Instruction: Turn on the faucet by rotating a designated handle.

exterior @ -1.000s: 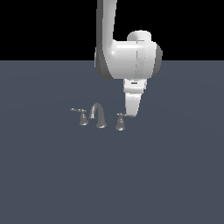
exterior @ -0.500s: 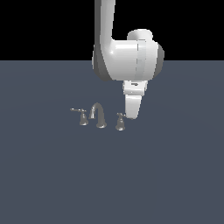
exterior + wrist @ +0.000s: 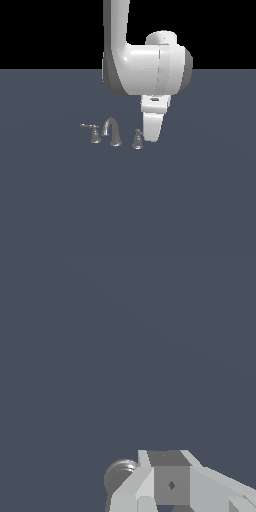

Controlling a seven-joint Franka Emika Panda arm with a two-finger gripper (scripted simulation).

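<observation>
The faucet [image 3: 112,133] is very small and shiny grey. It has three parts that stand in a row on the floor [image 3: 60,200]. In the middle is the spout [image 3: 112,131], which bends over like a little arch. On the exterior view's left is the twin handle [image 3: 93,133], with a thin stick that points to the exterior view's left. On the exterior view's right is the handle [image 3: 137,139], a little knob on a base that gets wider at the bottom. It is a bit shorter than the spout. In the wrist view the handle [image 3: 120,476] looks like a round grey cap with rings on it, half hidden behind the claw.

The big white arm [image 3: 145,70] comes down from above and is much bigger than the faucet. Its claw, the gripper [image 3: 152,131], points down and hangs just beside the handle, on the exterior view's right. The tip seems to touch the handle or almost touch it, but I cannot tell which. I also cannot tell if the claw is open or closed, because the fingers look like one white block.

The floor is flat and dark blue-grey, with no marks. Behind it the room is all black.
</observation>
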